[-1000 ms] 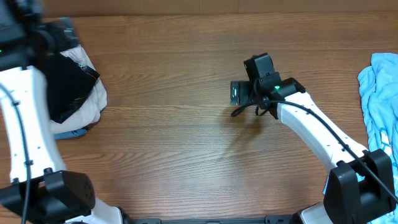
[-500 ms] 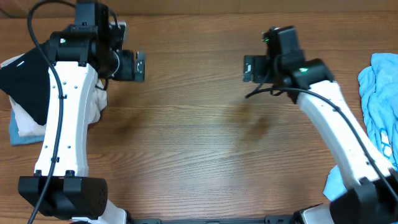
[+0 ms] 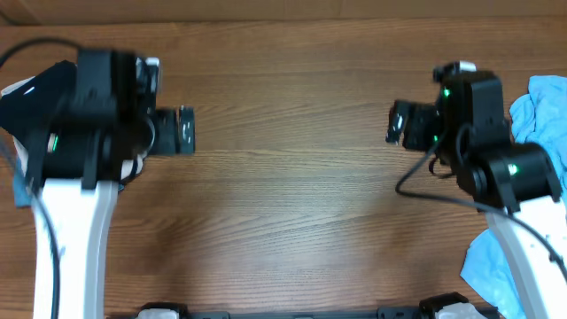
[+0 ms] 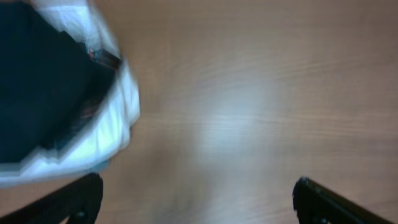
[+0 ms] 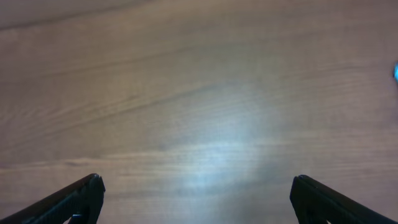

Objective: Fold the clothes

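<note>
A folded stack with a black garment (image 3: 27, 106) over white cloth lies at the table's left edge; it also shows in the left wrist view (image 4: 43, 93), upper left. A crumpled light blue garment (image 3: 542, 115) lies at the right edge, with more blue cloth (image 3: 487, 266) lower right. My left gripper (image 3: 184, 133) is open and empty, just right of the stack, fingers wide apart (image 4: 196, 199). My right gripper (image 3: 396, 124) is open and empty over bare wood, left of the blue garment (image 5: 196, 199).
The brown wooden table (image 3: 283, 195) spans the view. Both white arms rise from bases at the near edge. A strip of blue cloth (image 3: 16, 186) peeks from under the left stack.
My right arm has swung right toward the blue garment. My left arm has come down and inward from the stack at the left. Both views are blurred by motion.
</note>
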`<state>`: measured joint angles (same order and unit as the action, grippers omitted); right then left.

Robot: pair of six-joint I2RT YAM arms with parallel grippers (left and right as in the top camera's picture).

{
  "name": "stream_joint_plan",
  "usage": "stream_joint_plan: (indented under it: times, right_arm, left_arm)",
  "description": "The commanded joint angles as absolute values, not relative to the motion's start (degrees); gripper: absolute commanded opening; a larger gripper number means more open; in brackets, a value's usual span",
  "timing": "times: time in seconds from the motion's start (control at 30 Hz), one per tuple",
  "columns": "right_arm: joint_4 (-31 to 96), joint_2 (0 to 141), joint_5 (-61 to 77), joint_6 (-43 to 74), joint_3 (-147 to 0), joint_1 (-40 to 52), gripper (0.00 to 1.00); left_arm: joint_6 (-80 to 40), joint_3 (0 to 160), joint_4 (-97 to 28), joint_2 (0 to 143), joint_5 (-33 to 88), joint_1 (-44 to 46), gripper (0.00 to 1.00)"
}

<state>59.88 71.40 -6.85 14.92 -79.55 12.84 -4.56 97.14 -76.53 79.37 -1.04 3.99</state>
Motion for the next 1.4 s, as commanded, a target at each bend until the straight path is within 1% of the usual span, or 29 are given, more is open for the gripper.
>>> stream_joint_plan:
  times: [0.0, 0.17, 0.27, 0.37, 0.6, 0.77, 1.17, 1.37]
  right_arm:
    - [52.45, 59.31, -6.39, 17.58, -66.46, 13.63, 1.00]
    - [43.75, 43.86, -8.01, 16.99, -52.88, 13.91, 1.00]
    - [41.71, 37.26, -11.51, 16.99, -47.83, 13.74, 1.00]
    - [43.05, 34.81, -12.40, 16.99, -46.13, 13.76, 1.00]
    - [50.48, 35.05, -12.40, 16.97, -46.13, 13.76, 1.00]
    - [53.34, 35.05, -12.40, 16.99, -46.13, 13.76, 1.00]
    - [53.89, 34.54, -12.40, 16.99, -46.11, 13.74, 1.00]
    - [56.38, 31.77, -12.40, 16.97, -46.09, 11.25, 1.00]
  left_arm:
    - [-4.25, 80.23, -65.71, 60.01, -2.52, 5.28, 1.00]
    - [-4.32, 66.81, -61.04, 42.28, -7.01, 5.26, 1.00]
    - [-4.29, 62.72, -61.21, 35.90, -11.31, 5.28, 1.00]
    - [-4.27, 60.77, -61.54, 32.53, -12.08, 5.28, 1.00]
    - [-4.29, 60.73, -65.71, 32.29, -12.03, 5.28, 1.00]
    - [-4.29, 60.73, -67.72, 32.29, -12.03, 5.28, 1.00]
    - [-4.29, 60.73, -67.96, 32.29, -12.03, 5.28, 1.00]
    - [-4.29, 60.73, -67.96, 32.29, -12.03, 5.28, 1.00]
